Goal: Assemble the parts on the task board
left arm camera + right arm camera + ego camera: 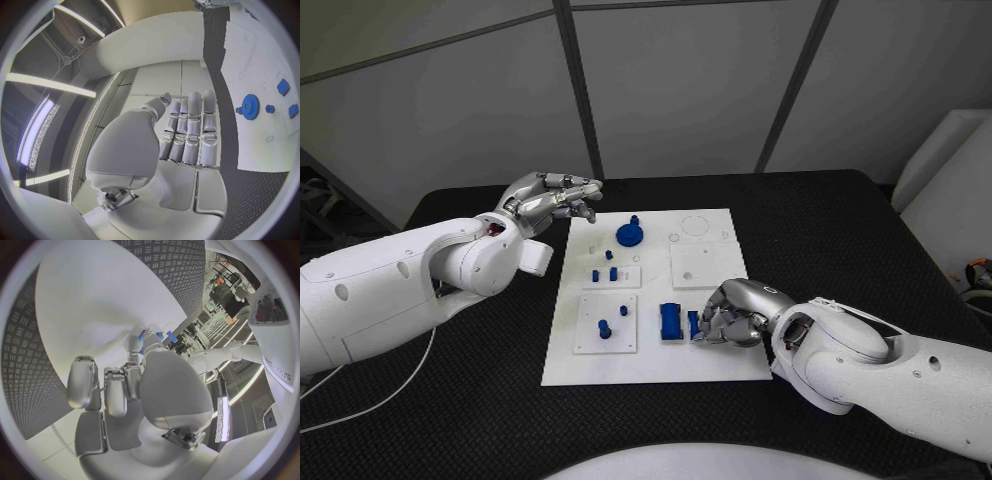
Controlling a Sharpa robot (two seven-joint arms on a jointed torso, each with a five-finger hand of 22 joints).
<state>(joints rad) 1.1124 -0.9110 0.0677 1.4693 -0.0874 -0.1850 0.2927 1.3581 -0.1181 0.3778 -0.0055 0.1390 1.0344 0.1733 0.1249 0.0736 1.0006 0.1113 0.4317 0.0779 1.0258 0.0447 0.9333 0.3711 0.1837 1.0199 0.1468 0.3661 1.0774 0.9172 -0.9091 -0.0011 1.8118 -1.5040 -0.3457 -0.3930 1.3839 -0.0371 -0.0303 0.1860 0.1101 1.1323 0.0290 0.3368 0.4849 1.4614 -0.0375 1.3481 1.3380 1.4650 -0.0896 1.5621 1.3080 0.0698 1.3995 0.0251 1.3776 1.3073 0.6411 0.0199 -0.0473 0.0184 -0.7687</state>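
Observation:
The white task board [646, 362] lies in the middle of the table. On it stand a blue gear [630, 235], small blue pegs [603, 273] and a wide blue block [671, 321]. My right hand [730, 314] is at the board's right edge, its fingers curled down above a narrow blue block [692, 322] beside the wide one. In the right wrist view bits of that narrow blue block [170, 335] show past the fingertips [134, 344]. My left hand [553, 196] hovers off the board's far left corner with its fingers [190, 131] nearly straight and empty. The gear [250, 106] lies to the right of it.
Two more blue pegs [612, 322] stand in a raised white square at the board's near left. Another raised square [698, 266] and round outlines [695, 226] mark the board's far right. Black table [848, 240] surrounds the board.

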